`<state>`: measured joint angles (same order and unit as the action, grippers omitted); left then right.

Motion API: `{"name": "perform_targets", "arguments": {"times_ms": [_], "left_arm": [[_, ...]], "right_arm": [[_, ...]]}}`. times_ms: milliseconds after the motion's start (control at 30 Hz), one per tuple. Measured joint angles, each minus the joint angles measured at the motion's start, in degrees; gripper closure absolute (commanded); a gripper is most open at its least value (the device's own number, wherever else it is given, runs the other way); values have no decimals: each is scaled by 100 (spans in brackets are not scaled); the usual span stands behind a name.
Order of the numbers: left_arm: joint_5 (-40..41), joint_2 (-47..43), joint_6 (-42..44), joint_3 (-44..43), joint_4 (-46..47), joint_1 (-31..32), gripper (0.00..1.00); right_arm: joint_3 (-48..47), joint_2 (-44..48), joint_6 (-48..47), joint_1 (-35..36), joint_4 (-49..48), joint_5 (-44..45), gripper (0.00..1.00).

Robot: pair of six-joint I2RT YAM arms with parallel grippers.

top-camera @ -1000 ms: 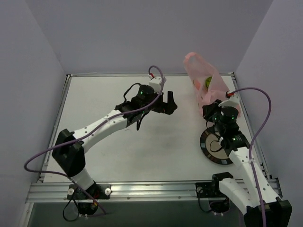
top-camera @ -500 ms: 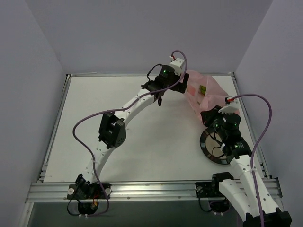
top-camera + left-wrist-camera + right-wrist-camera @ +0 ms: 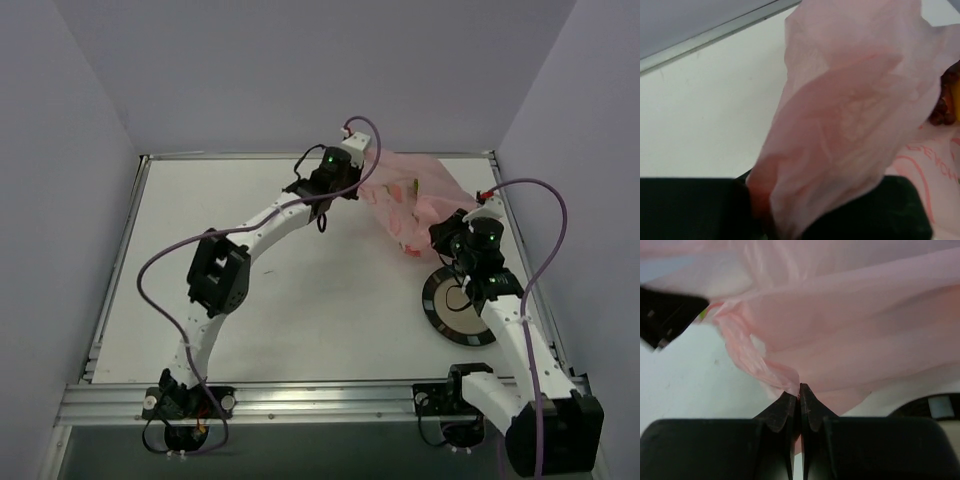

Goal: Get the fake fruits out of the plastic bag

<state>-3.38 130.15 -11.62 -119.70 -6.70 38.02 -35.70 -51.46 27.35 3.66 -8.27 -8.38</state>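
Bag (image 3: 410,195) sits clamped tight in left gripper (image 3: 766,212) and right gripper (image 3: 800,395) (fruits (image 3: 942,107) inside); spread its mouth, tip slowly.

The worktop (image 3: 300,300) is a flat, off-white sheet edged by a grey metal rail (image 3: 320,400), which runs along the 6 o'clock side and continues around the 9, 12 and 3 o'clock sides. A round plate (image 3: 431,303) with a black rim and a paler inside lies flat on it, at about 4 o'clock from the middle and close to the 3 o'clock rail. At about 1 o'clock the pink plastic bag (image 3: 410,200) sags low over the surface, its lowest fold just beyond the plate's 12 o'clock edge; whether that fold touches the worktop cannot be told.
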Motion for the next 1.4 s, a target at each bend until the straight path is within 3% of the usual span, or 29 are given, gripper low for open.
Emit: {"name": "perform_targets", "arguments": {"times_ms": [167,333,433,700,933,1033,1167,1300,1400], "left_arm": [[109,-2057,-501,2959,1139,103,98],[417,-3355,-1049,4618,2293,365,97],[555,-3582,-1344,5145,2791,638,98],[579,-2898,-2000,5340,3641,1060,98],[673,-2568,-2354,5556,3871,1322,98],[699,-2568,-2465,5571,3930,1462,98],[754,-2568,-2535,5541,4159,1714,98],[817,-2568,-2544,5233,4360,1864,98],[879,-2568,-2527,5014,4448,1858,98]], "right_arm": [[-1342,-2096,-7,-262,-426,0,100],[-3532,-3851,-83,-496,-455,-168,100],[-4304,-4183,-195,-632,-433,-201,100],[-4336,-4164,-157,-1731,-291,-570,100],[-3051,-4221,151,-1864,-448,-407,100],[-2997,-4234,356,-2131,-295,-483,100],[-4022,-4308,577,-2424,42,-715,100],[-5934,-4780,678,-2194,240,-1360,100],[-6203,-4903,675,-2052,0,-1521,100]]}}
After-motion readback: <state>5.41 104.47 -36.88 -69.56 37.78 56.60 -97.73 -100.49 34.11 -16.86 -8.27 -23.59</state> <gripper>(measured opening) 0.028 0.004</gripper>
